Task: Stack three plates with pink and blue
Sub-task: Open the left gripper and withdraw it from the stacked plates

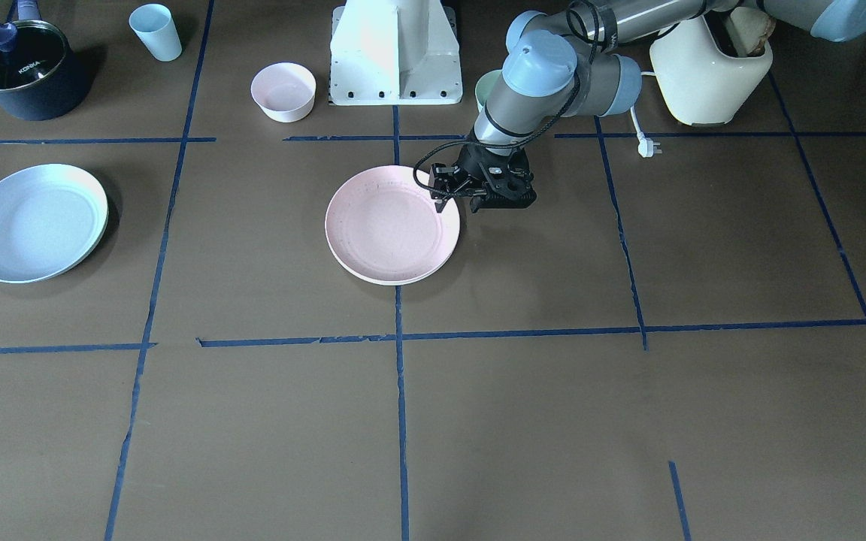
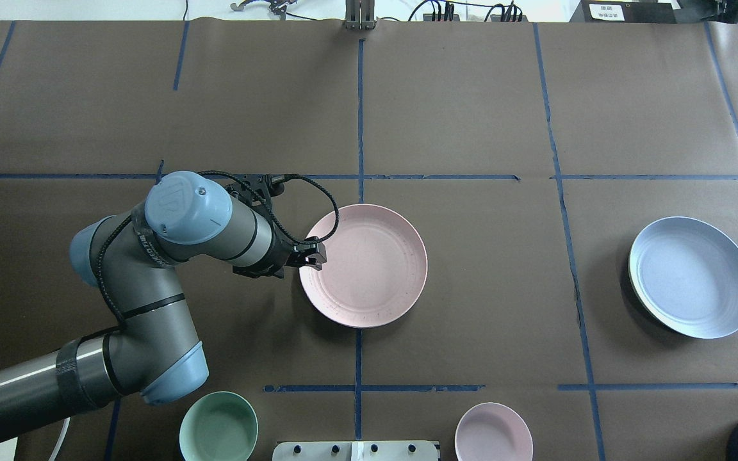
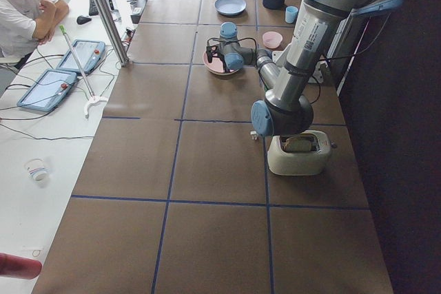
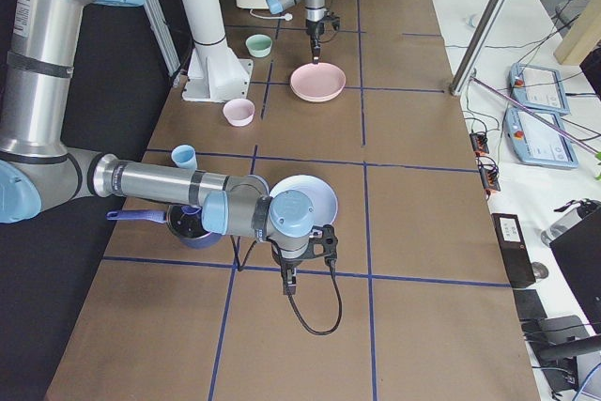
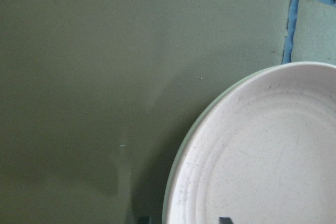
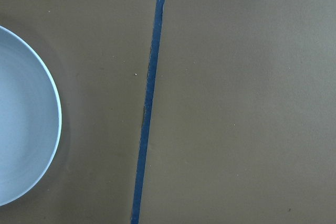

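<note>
Pink plate (image 1: pixel 392 225) and blue plate (image 1: pixel 34 223) sit on blue-gridded brown table (image 1: pixel 553 421).

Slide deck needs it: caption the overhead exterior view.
Left end effector poised at pink plate's rim, blue plate lying well apart.

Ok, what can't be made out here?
Cream plate: under the blue plate, only a rim sliver shows in front view.
Right gripper: seen only in right side view, jaws unreadable.
Left gripper: tips cut by left wrist view's bottom edge.
Mint bowl: mostly behind left arm in front view.
</note>
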Controlling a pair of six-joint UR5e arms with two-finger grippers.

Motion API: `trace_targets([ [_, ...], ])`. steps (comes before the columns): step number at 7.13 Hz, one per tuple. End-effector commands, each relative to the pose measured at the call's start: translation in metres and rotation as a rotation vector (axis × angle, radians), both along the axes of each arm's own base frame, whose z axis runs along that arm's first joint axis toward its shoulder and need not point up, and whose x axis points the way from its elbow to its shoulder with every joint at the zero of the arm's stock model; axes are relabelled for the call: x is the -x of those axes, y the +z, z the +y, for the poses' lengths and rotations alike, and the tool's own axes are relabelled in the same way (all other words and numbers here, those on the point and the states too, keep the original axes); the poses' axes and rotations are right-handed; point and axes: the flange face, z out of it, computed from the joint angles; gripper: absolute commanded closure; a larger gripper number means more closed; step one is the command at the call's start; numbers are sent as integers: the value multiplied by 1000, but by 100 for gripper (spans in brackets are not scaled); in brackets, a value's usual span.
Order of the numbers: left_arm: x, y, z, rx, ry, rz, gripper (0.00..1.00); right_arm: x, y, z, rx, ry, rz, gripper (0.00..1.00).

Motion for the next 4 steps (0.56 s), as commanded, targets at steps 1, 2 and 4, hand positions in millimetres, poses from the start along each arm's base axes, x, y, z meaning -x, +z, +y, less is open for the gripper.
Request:
trace_targets([
  [1, 67, 27, -26, -68, 61, -24, 0, 0, -4, -4, -9, 1, 0, 0],
  [2, 119, 65, -44, -124, 112, -65, 0, 0, -8, -7, -45, -3, 2, 0],
  [4, 267, 178, -66, -243, 223, -139, 0, 1, -11, -9, -64, 8, -1, 0],
])
